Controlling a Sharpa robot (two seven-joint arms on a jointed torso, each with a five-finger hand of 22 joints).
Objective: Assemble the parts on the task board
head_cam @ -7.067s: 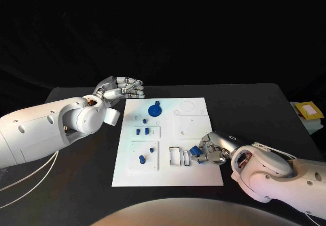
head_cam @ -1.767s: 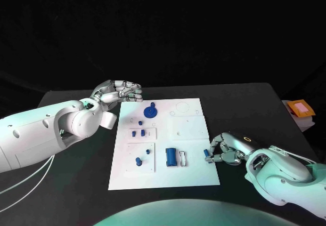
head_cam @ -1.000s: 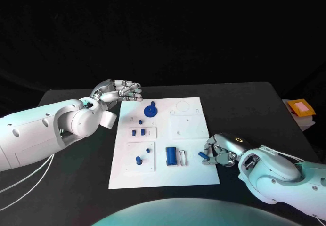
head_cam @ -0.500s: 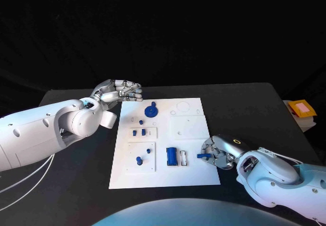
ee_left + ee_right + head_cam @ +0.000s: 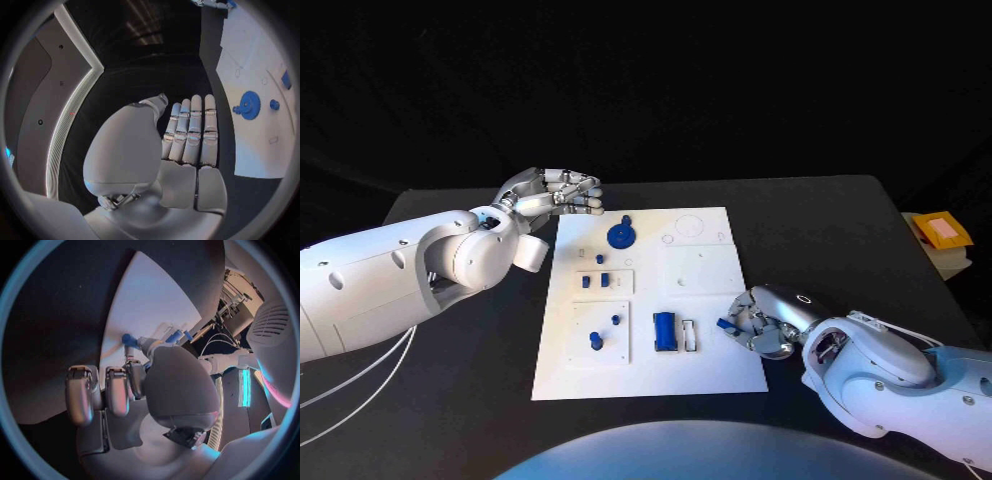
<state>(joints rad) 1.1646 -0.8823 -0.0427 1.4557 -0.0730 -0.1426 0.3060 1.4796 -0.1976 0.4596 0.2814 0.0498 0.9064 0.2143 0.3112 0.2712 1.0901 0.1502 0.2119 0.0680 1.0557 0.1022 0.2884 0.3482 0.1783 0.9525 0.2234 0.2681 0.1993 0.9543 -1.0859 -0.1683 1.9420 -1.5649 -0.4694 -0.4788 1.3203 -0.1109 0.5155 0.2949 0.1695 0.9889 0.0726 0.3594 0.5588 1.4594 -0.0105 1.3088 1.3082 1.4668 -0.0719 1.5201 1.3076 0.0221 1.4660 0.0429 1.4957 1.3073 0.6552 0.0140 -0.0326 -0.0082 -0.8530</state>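
right hand (image 5: 764, 325) apparently pinching small blue part (image 5: 728, 324)

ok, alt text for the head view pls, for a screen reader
The right hand pinches a small blue part at the right edge of the white task board. The left hand sits curled, holding nothing, off the board's far left corner; more blue parts lie on the board.

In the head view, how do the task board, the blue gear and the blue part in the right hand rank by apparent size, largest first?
1. Task board, by far the largest.
2. Blue gear near its far end.
3. Small blue part that the right hand pinches; it is partly hidden by fingers, so its full size is unsure.
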